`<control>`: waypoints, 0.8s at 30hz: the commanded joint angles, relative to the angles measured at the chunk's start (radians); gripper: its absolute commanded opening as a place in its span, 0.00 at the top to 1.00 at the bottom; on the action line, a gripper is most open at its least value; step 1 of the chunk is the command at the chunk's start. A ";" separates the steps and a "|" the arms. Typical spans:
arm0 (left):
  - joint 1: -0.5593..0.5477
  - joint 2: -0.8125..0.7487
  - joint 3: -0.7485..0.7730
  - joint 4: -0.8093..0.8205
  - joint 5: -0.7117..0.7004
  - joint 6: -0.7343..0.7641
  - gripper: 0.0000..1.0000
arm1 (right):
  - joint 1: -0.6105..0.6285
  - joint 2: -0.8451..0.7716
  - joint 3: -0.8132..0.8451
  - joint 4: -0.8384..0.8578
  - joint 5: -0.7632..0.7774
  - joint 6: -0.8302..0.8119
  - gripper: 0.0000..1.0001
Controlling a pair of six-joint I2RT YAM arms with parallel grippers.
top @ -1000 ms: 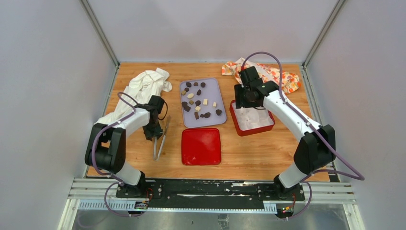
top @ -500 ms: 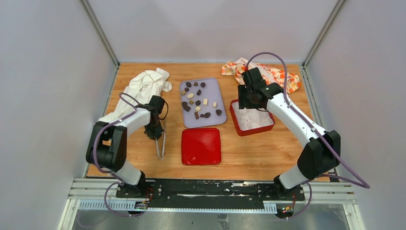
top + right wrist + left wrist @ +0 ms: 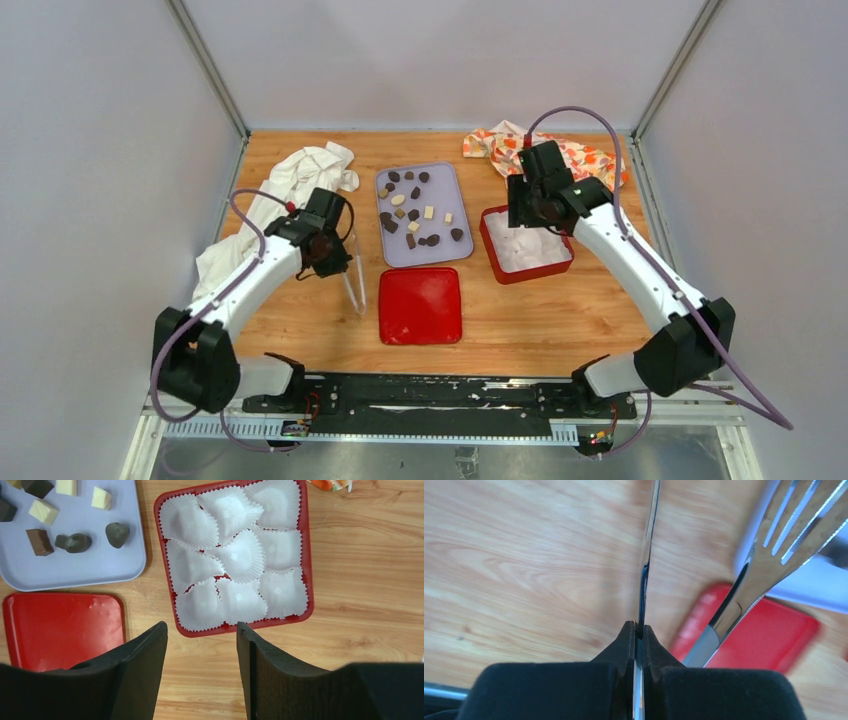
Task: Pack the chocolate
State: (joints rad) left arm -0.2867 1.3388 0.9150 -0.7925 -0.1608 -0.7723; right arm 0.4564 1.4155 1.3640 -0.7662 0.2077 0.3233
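The left gripper (image 3: 338, 262) is clamped tight on the tongs (image 3: 353, 287), between the white cloth (image 3: 300, 180) and the red lid (image 3: 420, 305). In its wrist view the fingers pinch one thin metal arm edge-on, while the other arm, with its slotted end, splays off to the right over the lid's corner. Whether the tongs touch the table cannot be told.

The chocolate (image 3: 412, 212) – dark, tan and cream pieces – lies scattered on the lavender tray (image 3: 447, 185), none of it in the red box (image 3: 308, 580). That box sits just right of the tray, filled with white paper cups (image 3: 235, 555).

The right gripper (image 3: 202, 630) hangs over the box's near edge – jaws wide, holding nothing. A patterned cloth (image 3: 585, 160) lies behind it.
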 commanded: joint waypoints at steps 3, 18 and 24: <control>-0.266 -0.104 0.108 -0.030 -0.005 -0.349 1.00 | -0.048 -0.137 -0.027 -0.052 -0.056 -0.053 0.43; -0.780 0.341 0.433 -0.019 -0.043 -0.671 1.00 | -0.091 -0.334 -0.161 -0.086 -0.093 -0.004 0.43; -0.820 0.445 0.423 0.128 -0.020 -0.750 1.00 | -0.093 -0.380 -0.160 -0.119 -0.086 -0.022 0.42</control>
State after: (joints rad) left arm -1.0851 1.7473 1.3388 -0.7544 -0.1761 -1.4376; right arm 0.3767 1.0740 1.2057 -0.8371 0.1196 0.3130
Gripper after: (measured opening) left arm 0.034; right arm 0.576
